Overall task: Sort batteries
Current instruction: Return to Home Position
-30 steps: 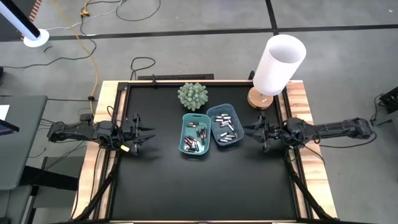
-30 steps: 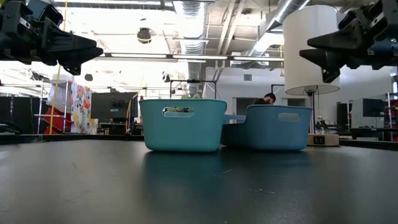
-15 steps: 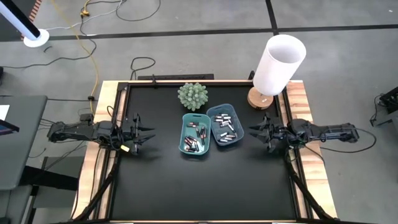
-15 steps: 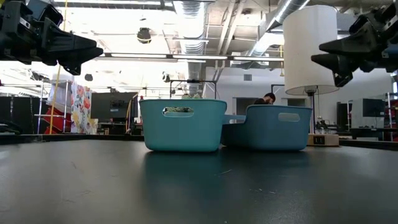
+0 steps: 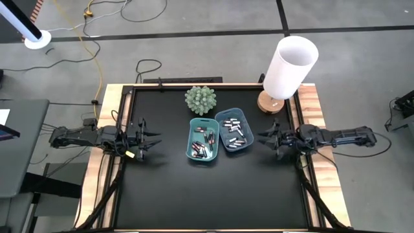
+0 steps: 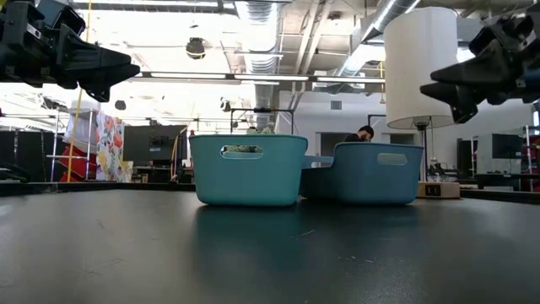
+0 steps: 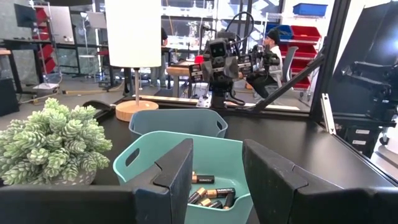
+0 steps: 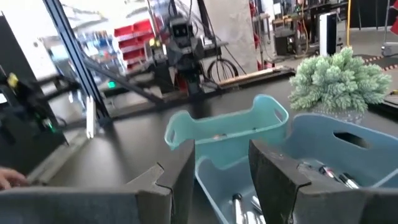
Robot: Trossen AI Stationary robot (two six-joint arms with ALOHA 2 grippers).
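Batteries (image 5: 202,147) sit inside both central trays (image 5: 202,120); sorting appears complete. Left gripper (image 5: 153,139) at 9 o'clock, right gripper (image 5: 264,138) at 3 o'clock: fingers apart, empty

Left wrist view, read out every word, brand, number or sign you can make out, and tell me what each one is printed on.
Black battery in the nearer teal tray: pale print along its side, too small to read.
Red shelf bins in the room behind: no label can be read.
Nothing else in this view carries legible text.
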